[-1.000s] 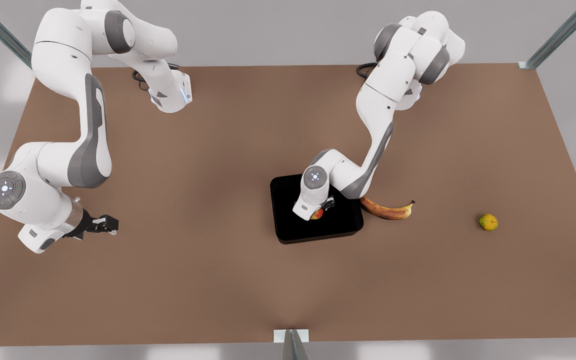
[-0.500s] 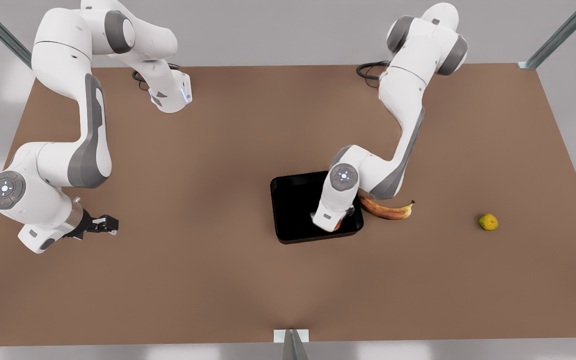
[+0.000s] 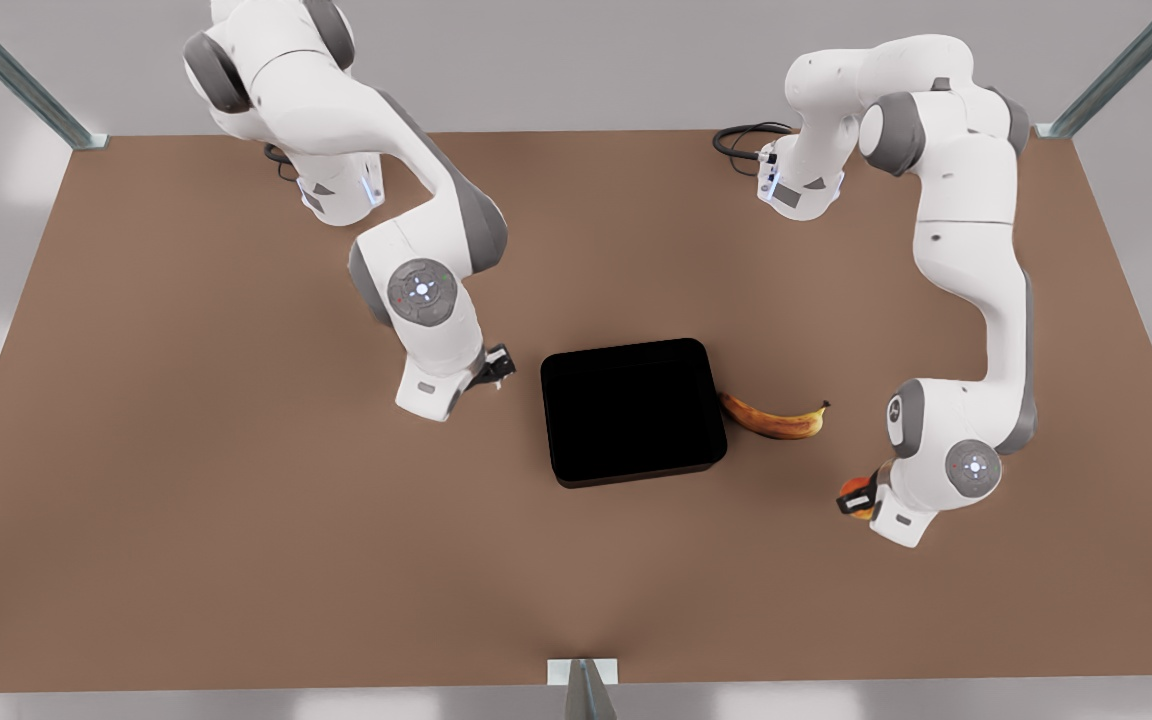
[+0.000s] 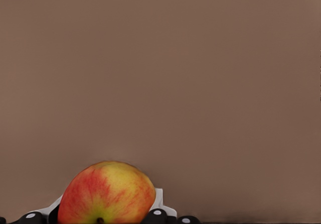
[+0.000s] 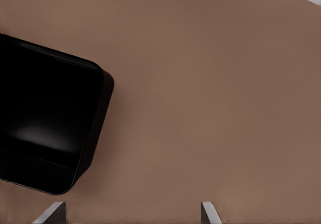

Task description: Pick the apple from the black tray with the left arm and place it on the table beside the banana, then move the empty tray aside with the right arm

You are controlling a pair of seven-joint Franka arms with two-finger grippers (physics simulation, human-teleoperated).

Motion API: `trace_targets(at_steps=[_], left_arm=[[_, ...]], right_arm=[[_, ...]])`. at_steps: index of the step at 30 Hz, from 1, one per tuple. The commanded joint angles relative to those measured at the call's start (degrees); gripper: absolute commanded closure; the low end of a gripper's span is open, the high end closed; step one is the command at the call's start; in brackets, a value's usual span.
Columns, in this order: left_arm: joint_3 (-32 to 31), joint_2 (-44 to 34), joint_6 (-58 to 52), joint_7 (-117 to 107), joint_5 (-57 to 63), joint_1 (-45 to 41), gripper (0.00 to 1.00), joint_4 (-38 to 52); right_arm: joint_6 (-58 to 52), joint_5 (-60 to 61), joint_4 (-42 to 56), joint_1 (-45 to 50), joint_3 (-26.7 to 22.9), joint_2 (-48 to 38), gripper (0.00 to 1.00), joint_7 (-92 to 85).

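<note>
apple (image 3: 853,491) out of tray (image 3: 633,410), pinched in my left gripper (image 3: 858,497) near banana (image 3: 774,419), not yet on table (image 3: 236,560) | right gripper (image 3: 499,366) spread wide, empty, beside tray | remaining: release, shift tray

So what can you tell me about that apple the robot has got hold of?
The apple is small and round, red blending into yellow-orange, with a dark stem spot. It looks smooth and whole. The left gripper clamps it between black fingers, on the front view's right, nearer the camera than the banana and apart from it. Whether it touches the table can't be told.
</note>
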Motion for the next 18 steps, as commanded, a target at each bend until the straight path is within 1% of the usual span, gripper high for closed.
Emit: trace_targets(at_steps=[1, 4, 6, 8, 12, 13, 14, 16, 17, 18], left_arm=[[-0.2, 0.2, -0.5, 11.0, 5.9, -0.1, 0.00, -1.4], [-1.6, 4.4, 0.5, 11.5, 6.1, -0.2, 0.00, -2.3], [-2.0, 4.7, 0.4, 11.5, 6.1, -0.2, 0.00, -2.3], [-2.0, 5.0, 0.4, 11.5, 6.2, -0.2, 0.00, -2.3], [-2.0, 6.0, 0.1, 11.5, 6.5, -1.4, 0.00, -2.0], [-2.0, 4.3, -2.8, 11.6, 6.2, -1.0, 0.00, -0.8], [-2.0, 3.3, -10.1, 11.7, 5.9, -0.9, 0.00, 3.1], [-2.0, 0.7, -11.8, 11.7, 3.7, -0.2, 0.00, 3.5], [-1.8, -1.9, -15.6, 14.2, 3.5, 0.1, 0.00, 3.5], [-2.0, -8.3, -16.9, 15.8, -0.3, 0.5, 0.00, 2.7]], right_arm=[[3.7, 4.2, 1.2, 2.8, -0.1, 2.4, 0.00, 39.0], [5.4, 4.0, 2.3, 4.2, -0.3, 5.8, 0.00, 42.9], [6.6, 2.5, 2.3, 6.0, -0.8, 8.3, 0.00, 42.8], [8.4, 0.8, 1.2, 6.1, -0.6, 9.0, 0.00, 42.1], [10.6, 0.8, -0.1, 6.9, -0.6, 11.5, 0.00, 42.1], [10.6, 0.8, -0.2, 7.0, -0.6, 12.3, 0.00, 42.0], [11.7, 0.8, -0.2, 7.1, -0.6, 13.0, 0.00, 42.0], [12.7, 0.8, -0.2, 7.1, -0.6, 13.9, 0.01, 42.1], [14.1, 0.8, -0.3, 7.1, -0.6, 14.6, 0.01, 42.1], [15.1, 0.7, -0.3, 7.1, -0.6, 15.0, 0.01, 42.1]])
